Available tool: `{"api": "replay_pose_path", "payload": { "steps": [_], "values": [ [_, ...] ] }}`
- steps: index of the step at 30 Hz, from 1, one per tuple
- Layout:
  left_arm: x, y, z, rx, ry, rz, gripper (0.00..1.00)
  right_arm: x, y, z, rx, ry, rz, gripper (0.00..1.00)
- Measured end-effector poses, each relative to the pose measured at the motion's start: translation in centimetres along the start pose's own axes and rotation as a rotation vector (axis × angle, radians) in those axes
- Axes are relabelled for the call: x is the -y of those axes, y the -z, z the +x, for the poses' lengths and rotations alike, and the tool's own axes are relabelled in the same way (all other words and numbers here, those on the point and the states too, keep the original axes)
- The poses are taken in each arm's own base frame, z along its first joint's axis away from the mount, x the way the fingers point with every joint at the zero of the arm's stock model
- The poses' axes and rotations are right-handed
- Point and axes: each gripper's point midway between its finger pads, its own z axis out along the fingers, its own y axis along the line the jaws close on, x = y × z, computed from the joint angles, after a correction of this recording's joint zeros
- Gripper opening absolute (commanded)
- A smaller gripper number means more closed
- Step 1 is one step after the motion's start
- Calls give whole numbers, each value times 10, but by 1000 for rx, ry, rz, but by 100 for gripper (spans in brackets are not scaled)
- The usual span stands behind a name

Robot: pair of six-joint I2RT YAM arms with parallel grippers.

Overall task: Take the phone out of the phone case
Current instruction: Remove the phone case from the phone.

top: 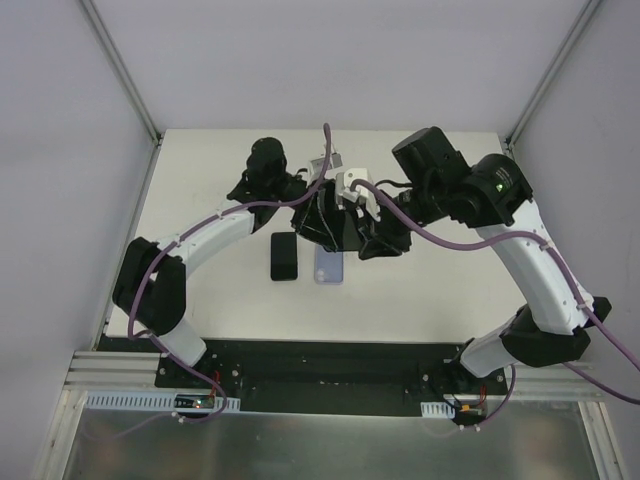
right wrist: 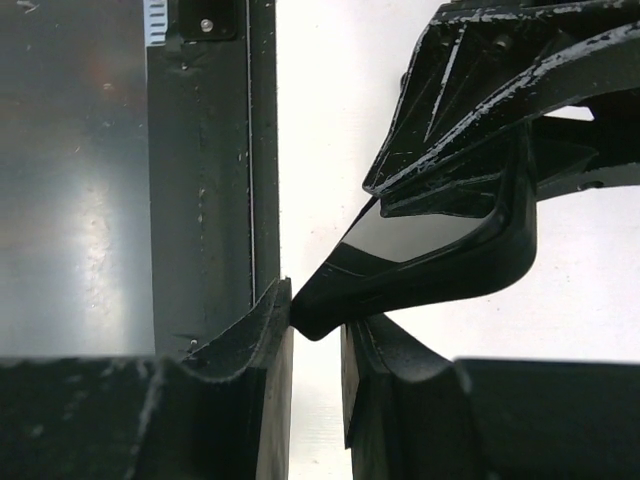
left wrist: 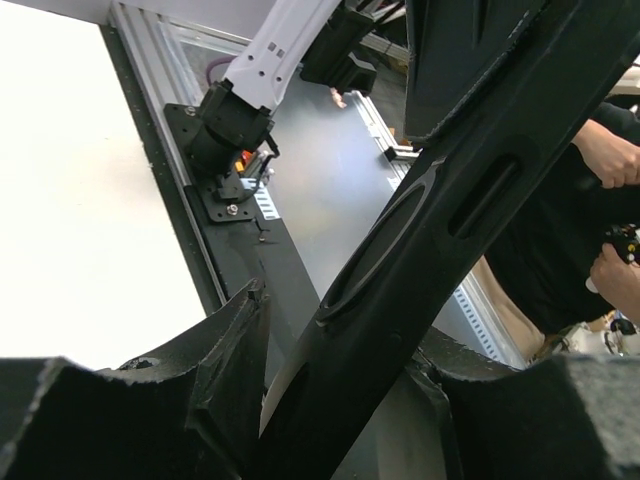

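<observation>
**Black phone case held up between two arms, bent like a bow**

Both arms reach in to the middle of the top view and meet there, above the white counter [top: 450,290]. Between them hangs the phone case [right wrist: 450,270]; it is black, soft and strongly curved.

The right end effector [right wrist: 317,330] is clenched on one corner of the case. In the right wrist view this corner sits at the lower centre, pressed between the two dark fingers [right wrist: 250,380]. From there the case rises to the upper right of the frame, where the other arm's fingers meet it.

The left end effector [left wrist: 340,400] has the case passing between its fingers as a long black strip, going from the lower centre to the upper right of the left wrist view. The strip shows one oval opening and one narrow slot. A thin bright gap shows between the finger [left wrist: 200,400] in the lower left and the strip. I cannot tell whether this end effector is clenched on the case or released.

On the counter, just below the arms in the top view, two flat things lie side by side and apart: a black slab [top: 284,257] on the left and a pale lilac slab [top: 328,266] on the right. I cannot tell which of them is the phone.
</observation>
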Motion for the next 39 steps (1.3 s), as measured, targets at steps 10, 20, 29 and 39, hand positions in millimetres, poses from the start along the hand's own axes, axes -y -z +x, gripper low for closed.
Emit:
{"api": "replay_pose_path", "payload": {
  "steps": [10,20,29,39],
  "values": [
    [9,-18,9,-33,10,45,0,-20,3,10,-52,18,-61,0],
    [13,-25,15,-47,20,62,0,-27,3,10,-58,36,-84,0],
    [19,-25,19,-49,20,65,0,-31,1,8,-53,65,-103,0],
    [22,-26,21,-51,23,68,0,-34,0,6,-41,92,-126,0]
  ]
}}
